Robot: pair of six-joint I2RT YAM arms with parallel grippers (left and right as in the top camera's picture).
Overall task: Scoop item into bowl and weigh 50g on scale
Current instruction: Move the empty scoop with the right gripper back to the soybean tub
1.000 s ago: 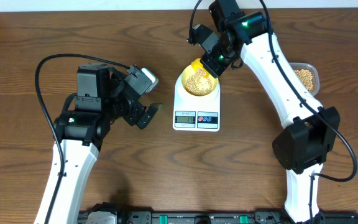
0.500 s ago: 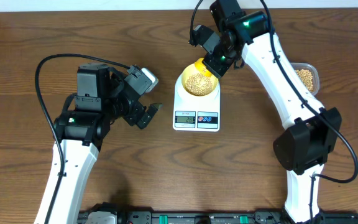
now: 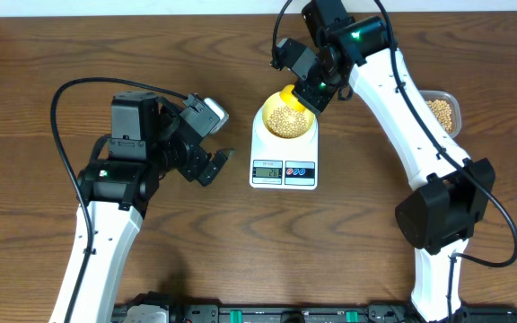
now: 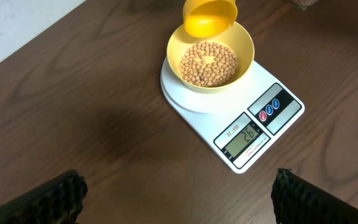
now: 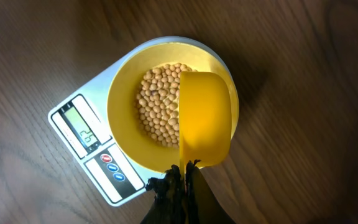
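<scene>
The white scale (image 3: 284, 163) stands mid-table with the pale-yellow bowl (image 3: 267, 109) on its platform. The bowl holds tan beans (image 3: 285, 118); they also show in the left wrist view (image 4: 208, 63) and the right wrist view (image 5: 158, 102). My right gripper (image 3: 315, 87) is shut on the handle of a bright yellow scoop (image 5: 205, 118), tipped over the bowl's far rim. My left gripper (image 3: 215, 164) is open and empty, left of the scale, above bare table. The scale's display (image 4: 248, 135) reads about 26.
A clear plastic tub (image 3: 442, 110) with more beans sits at the right, behind my right arm. A pale wall edge runs along the table's far side.
The scoop has stayed tipped over the bowl with little movement. The left arm has not moved.
</scene>
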